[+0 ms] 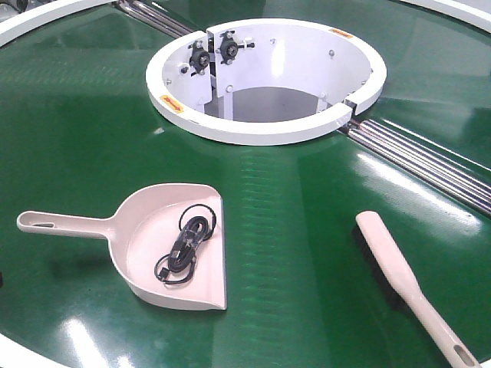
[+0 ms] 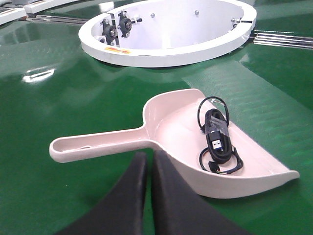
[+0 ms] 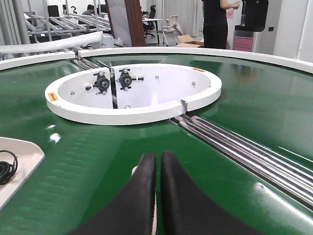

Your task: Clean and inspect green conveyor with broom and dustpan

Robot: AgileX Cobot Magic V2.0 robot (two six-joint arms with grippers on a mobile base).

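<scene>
My glossy green conveyor tabletop (image 1: 291, 230) curves around a white circular metal housing (image 1: 265, 130) set toward the far edge, with black bearing blocks (image 1: 213, 52) bolted to its inner wall. Toward the near left corner lies the pale beige plastic dustpan (image 1: 173, 249), flat on the tabletop, its handle pointing to the left edge and its open mouth facing right. Inside its tray rests a coiled black USB cable (image 2: 217, 139). Well apart from it, toward the near right corner, lies the beige plastic hand brush with dark bristles (image 1: 399, 276), its handle running to the near right edge. Silver metal rails (image 1: 430, 161) run from the housing out to the right edge. My left claw (image 2: 149, 169) hovers well above the tabletop on the near side of the dustpan, its black fingers pressed nearly together and holding nothing. My right claw (image 3: 158, 169) hangs above the tabletop, fingers likewise drawn narrow and empty.
</scene>
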